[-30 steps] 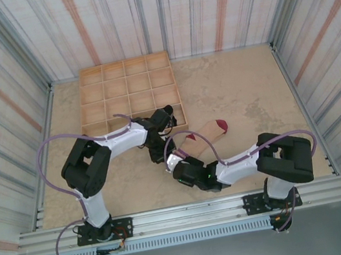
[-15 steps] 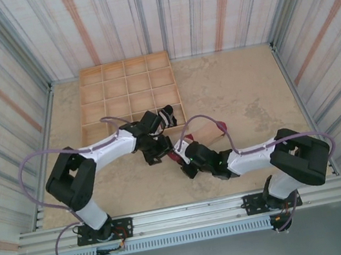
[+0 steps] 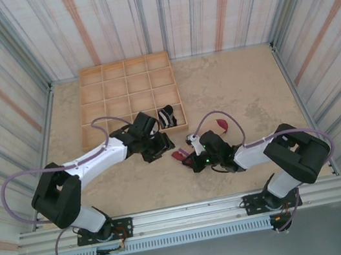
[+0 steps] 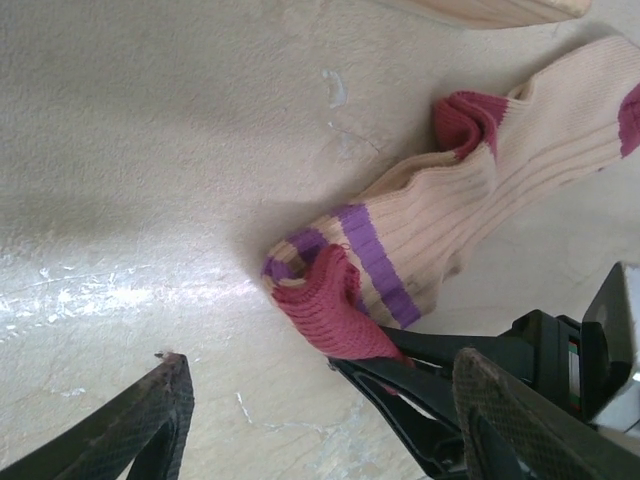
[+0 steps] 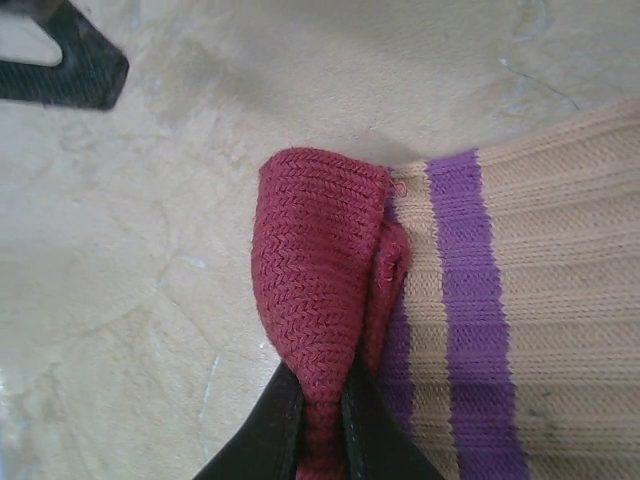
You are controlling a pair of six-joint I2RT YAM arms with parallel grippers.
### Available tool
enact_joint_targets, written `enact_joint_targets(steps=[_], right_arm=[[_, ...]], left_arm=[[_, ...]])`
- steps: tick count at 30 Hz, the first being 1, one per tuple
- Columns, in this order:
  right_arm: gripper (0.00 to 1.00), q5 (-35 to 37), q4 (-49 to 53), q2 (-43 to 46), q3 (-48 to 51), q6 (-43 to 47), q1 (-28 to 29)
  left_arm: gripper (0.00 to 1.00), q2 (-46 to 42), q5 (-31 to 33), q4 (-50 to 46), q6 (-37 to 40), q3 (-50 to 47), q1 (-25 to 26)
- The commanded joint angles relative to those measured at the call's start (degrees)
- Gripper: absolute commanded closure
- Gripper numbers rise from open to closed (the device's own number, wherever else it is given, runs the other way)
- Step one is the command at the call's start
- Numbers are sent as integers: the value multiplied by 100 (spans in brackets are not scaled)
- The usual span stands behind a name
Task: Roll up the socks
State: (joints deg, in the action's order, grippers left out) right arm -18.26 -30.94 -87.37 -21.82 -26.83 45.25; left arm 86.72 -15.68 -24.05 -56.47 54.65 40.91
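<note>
Cuff edge (image 5: pixel 320 280) of beige sock (image 5: pixel 560 300) between right fingers (image 5: pixel 265 445)

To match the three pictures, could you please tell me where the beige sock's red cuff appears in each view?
Top external: red cuff near picture centre.
Left wrist: lower centre, bunched upward.
Right wrist: centre, large and close.
Shared landmark: the right hand pinching it, black fingers at its lower edge in both wrist views.

My left gripper (image 4: pixel 320 360), fingers spread wide, frames the bottom edge; at lower centre the right gripper (image 4: pixel 375 363) pinches the red cuff of the beige sock (image 4: pixel 450 210).
</note>
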Motion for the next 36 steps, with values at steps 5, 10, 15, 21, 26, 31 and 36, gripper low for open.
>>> enact_joint_targets(steps=[5, 10, 15, 21, 26, 31, 36], right_arm=[[100, -1236, -485, -197, 634, -1354, -734], [100, -1923, -653, -334, 691, -1896, -1243], [100, -1857, -123, -162, 667, -2164, -1363], [100, -1905, 235, 27, 763, -2612, -1669], [100, -2301, 58, -430, 712, -2902, -1887], [100, -2707, -1074, -1188, 926, -3498, -2176], [100, -2630, -1056, -1222, 985, -3619, -2245]], left_arm=[[33, -128, 442, 408, -170, -290, 318], [34, -109, 540, 647, -250, -394, 435], [35, -41, 540, 645, -234, -359, 502], [37, 112, 596, 664, -240, -267, 666], [44, 339, 581, 892, -281, -219, 840], [48, 662, 628, 1320, -303, -148, 1055], [50, 924, 757, 1874, -312, -139, 1197]])
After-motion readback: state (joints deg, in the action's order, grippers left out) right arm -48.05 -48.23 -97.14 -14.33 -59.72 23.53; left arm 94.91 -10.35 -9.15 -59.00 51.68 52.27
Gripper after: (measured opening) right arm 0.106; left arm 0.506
